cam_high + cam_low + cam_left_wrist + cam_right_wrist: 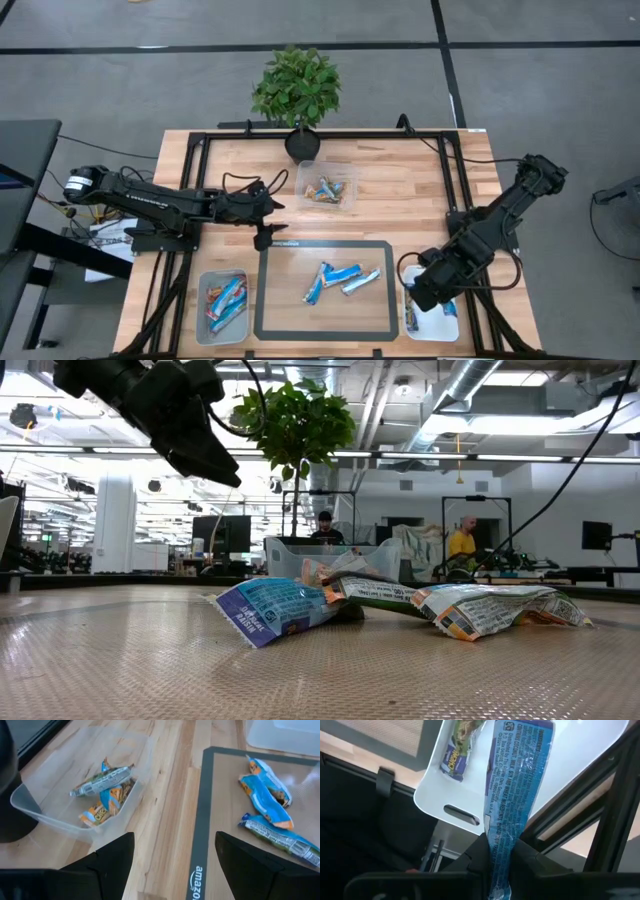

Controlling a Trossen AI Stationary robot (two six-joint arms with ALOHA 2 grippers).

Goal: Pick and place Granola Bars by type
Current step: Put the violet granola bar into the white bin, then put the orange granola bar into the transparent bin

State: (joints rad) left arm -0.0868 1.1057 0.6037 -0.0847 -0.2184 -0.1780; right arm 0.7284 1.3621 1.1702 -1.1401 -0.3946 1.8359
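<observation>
Three granola bars in blue and silvery wrappers lie flat on the dark-framed mat; they also show in the low view. My left gripper is open and empty above the mat's far left corner, between the mat and the far clear bin, which holds several bars. My right gripper is shut on a blue bar over the white bin at the near right. Another bar lies in that bin. My right gripper pinches the blue bar by one end of its wrapper between its two fingers. The fingers lie along the bar, which reaches out past the fingertips over the white bin. Whether its free end touches the bin, I cannot tell.
A clear bin with blue and orange bars stands at the near left. A potted plant stands at the far edge behind the far bin. A black metal frame runs around the table. People show in the room behind.
</observation>
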